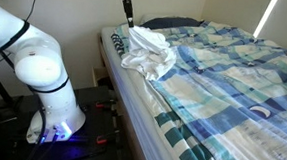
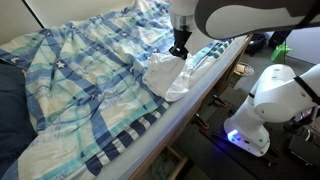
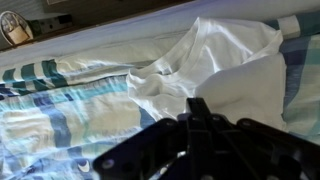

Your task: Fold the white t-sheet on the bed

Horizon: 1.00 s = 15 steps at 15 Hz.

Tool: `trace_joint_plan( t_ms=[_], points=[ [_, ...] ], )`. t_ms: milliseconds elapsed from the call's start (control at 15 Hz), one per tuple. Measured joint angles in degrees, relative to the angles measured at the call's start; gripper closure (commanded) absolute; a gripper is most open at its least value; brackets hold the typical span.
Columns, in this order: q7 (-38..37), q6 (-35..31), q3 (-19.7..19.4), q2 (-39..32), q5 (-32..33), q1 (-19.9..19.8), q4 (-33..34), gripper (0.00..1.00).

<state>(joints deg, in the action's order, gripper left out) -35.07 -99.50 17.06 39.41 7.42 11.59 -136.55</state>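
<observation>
Gripper (image 1: 128,18) (image 2: 180,49) jaws are pressed fully together, pointing down over the long edge of the bed (image 1: 212,104) that lies nearest the robot. The tip sits right at the highest bunch of the shirt (image 1: 151,50) (image 2: 174,73). Whether a pinch of cloth is caught between the jaws cannot be told. In the wrist view the dark gripper (image 3: 197,106) reaches in from the bottom, with its closed tip over the crumpled cloth (image 3: 225,65).

The shirt is white, thin and heavily wrinkled. It lies in a loose heap on top of the bed, close to that same long edge, and none of it hangs over the side. It lies unfolded, far smaller than the bed.

A bedspread (image 2: 80,80) checked in light blue, teal and white covers the rest of the bed. It is rumpled in broad folds. A dark pillow (image 1: 173,23) rests at the head of the bed, beyond the shirt.

The white arm (image 2: 250,15) stretches in above the bed from the side, and its rounded base (image 1: 56,110) (image 2: 255,125) stands on a dark platform beside the bed.
</observation>
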Motion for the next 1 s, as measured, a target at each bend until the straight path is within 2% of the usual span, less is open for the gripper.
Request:
trace_joint_plan(
  t_ms=[467,1000],
  points=[
    [0.0,0.1,0.3,-0.2,0.0,-2.4,-0.9,1.00],
    [0.0,4.2,0.1,1.5,0.1,-4.6,-7.5,1.00]
  ],
)
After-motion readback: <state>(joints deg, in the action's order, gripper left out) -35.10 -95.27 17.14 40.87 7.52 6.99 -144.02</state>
